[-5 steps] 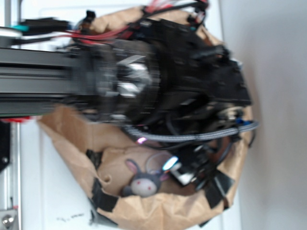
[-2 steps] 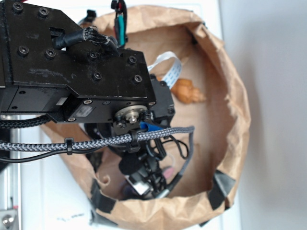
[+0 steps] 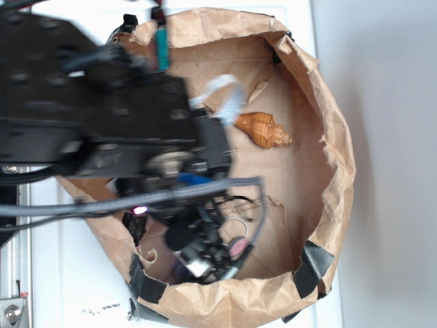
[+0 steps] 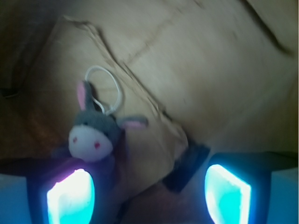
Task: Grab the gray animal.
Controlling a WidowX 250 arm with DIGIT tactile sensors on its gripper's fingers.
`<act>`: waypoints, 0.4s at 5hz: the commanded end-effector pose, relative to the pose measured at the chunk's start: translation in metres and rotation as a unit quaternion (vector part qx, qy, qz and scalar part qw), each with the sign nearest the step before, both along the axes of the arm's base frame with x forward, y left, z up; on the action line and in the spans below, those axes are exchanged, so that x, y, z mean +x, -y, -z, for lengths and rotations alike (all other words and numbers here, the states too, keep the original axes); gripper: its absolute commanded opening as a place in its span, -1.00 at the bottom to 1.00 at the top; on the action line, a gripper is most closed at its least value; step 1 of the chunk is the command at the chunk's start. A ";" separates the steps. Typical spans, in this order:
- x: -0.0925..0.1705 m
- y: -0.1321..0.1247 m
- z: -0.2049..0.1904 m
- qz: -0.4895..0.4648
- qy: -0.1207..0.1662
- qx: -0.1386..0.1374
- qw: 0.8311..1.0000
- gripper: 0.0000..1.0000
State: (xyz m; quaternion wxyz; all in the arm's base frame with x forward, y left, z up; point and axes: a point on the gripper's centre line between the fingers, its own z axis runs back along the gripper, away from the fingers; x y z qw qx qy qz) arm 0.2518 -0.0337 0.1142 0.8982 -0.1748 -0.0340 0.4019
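The gray animal [image 4: 96, 133] lies on the crumpled brown paper floor of a paper-lined basin [image 3: 334, 171], close to the basin's near rim. In the wrist view it faces the camera: pale muzzle, two red dot nostrils, one pink-lined ear pointing up and the other out to the side, with a white loop [image 4: 105, 88] lying on the paper above its head. In the exterior view the toy is almost wholly hidden under the arm; only a bit of pink and the loop [image 3: 235, 232] show through the cables.

The hand [image 4: 149, 193] is spread open, its two glowing fingers [image 4: 71, 196] standing well apart at the bottom of the wrist view. The animal sits just above the one finger, so near that it is unclear whether they touch; the other finger is far off to the side, and nothing is gripped between them.

An orange-brown spiral seashell [image 3: 264, 130] rests on the paper toward the basin's far side, well apart from the toy. Black tape patches [image 3: 311, 266] hold the paper at the near rim.
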 end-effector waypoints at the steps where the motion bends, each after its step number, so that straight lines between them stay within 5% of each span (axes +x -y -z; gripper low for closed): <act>1: 0.051 0.003 0.011 -0.049 0.037 -0.016 0.998 1.00; 2: 0.051 0.006 0.014 -0.058 0.033 -0.013 0.998 1.00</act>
